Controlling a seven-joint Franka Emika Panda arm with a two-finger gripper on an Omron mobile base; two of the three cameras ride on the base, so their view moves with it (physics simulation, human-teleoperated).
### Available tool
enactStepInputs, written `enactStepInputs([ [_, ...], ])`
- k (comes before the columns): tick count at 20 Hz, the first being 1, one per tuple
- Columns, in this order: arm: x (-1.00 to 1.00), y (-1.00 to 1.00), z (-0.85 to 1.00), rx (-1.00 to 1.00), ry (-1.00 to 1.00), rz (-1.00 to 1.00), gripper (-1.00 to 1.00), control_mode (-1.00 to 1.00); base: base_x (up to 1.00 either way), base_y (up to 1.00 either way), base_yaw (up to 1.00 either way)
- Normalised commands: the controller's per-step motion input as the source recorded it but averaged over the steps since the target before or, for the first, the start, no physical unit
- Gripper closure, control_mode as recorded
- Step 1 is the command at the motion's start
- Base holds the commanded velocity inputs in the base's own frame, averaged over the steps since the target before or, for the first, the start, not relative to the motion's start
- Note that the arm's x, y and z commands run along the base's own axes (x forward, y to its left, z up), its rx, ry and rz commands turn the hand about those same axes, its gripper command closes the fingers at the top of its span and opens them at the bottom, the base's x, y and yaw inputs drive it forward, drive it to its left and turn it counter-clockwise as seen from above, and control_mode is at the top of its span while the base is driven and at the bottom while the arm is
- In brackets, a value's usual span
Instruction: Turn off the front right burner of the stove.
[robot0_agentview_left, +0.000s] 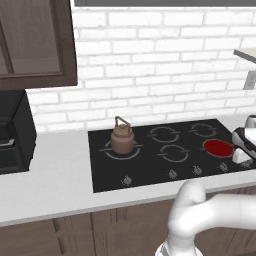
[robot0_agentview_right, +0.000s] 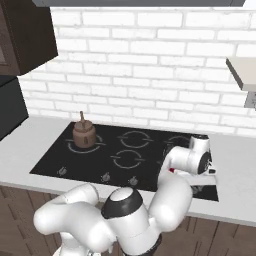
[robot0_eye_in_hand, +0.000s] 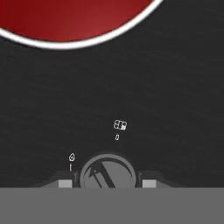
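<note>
The stove (robot0_agentview_left: 100, 170) is a black glass cooktop set in the white counter. Its front right burner (robot0_agentview_left: 218, 147) glows bright red, and the edge of that red disc (robot0_eye_in_hand: 74, 17) shows at the top of the hand view. My gripper (robot0_eye_in_hand: 107, 183) hangs low over the stove's front right edge, open, with a small grey knob (robot0_eye_in_hand: 107, 173) between its two fingertips (robot0_eye_in_hand: 65, 183). A narrow gap shows on each side of the knob. The knob's pointer slants up to the left. My white hand (robot0_agentview_right: 192, 160) covers part of the burner in the right base view.
A brown kettle (robot0_agentview_left: 122, 137) stands on the left burner zone. A boxy black appliance (robot0_agentview_left: 15, 132) sits at the counter's left end under a dark cabinet. A shelf (robot0_agentview_right: 242, 72) juts from the brick wall at the right. More knobs (robot0_agentview_left: 172, 174) line the stove's front.
</note>
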Motion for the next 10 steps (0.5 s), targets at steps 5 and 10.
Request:
enactStepInputs([
  [5,0.0,0.0,0.0,0.29,-0.04,-0.58,1.0,-1.0,0.0,0.0,0.0],
  [10,0.0,-0.03,0.0,0.3,-0.07,-0.67,1.0,-1.0,0.0,0.0,0.0],
])
